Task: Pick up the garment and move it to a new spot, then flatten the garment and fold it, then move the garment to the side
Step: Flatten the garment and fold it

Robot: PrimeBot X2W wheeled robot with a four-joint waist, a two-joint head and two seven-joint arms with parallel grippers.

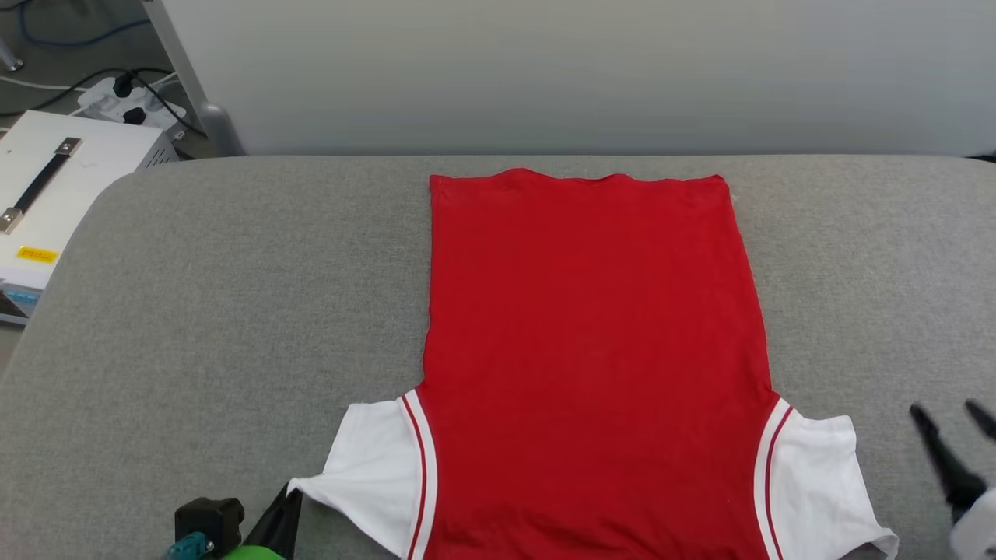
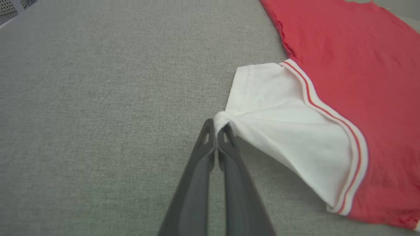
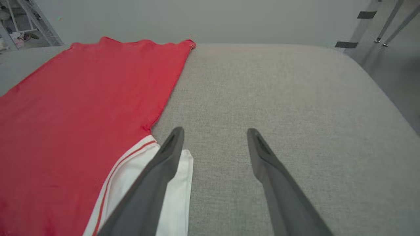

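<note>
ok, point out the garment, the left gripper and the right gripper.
garment (image 1: 591, 311), head view, middle of its red body.
left gripper (image 2: 217, 126), left wrist view, midway between its shut fingertips, pinching the garment's edge.
right gripper (image 3: 215, 131), right wrist view, midway between its open fingertips.

Cannot see the near end of the garment (image 1: 591, 350), cut off by the bottom edge of the head view. Cannot see the right gripper (image 1: 943, 407) clearly there, blurry and cut by the side edge. Cannot read the yellow sticker (image 1: 36, 254), too small.
</note>
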